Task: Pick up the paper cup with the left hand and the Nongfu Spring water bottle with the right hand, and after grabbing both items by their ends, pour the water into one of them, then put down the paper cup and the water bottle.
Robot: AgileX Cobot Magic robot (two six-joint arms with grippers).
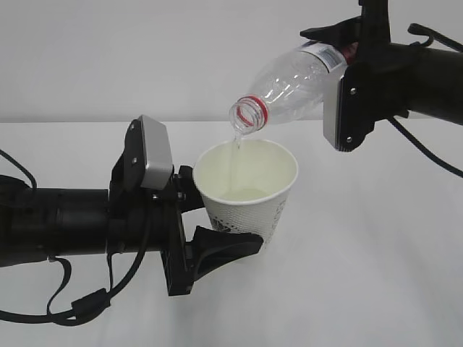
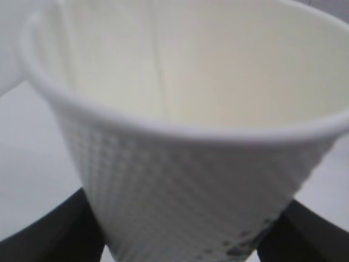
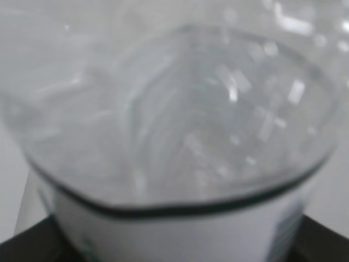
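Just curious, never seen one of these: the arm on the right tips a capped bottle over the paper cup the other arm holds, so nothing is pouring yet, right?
Not quite. The exterior view shows the bottle uncapped: its mouth is open, and a thin stream of water falls into the paper cup. The rest is right: the right gripper tips it and the left gripper holds the cup.

Plain white table (image 1: pixel 376 275), w/ nothing visibly resting directly on it.

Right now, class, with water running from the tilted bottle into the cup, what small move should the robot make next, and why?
Probably hold the tilt a moment longer. A thin stream of water falls from the bottle in the right claw into the paper cup gripped by the left claw, and only a shallow pool shows in the cup.
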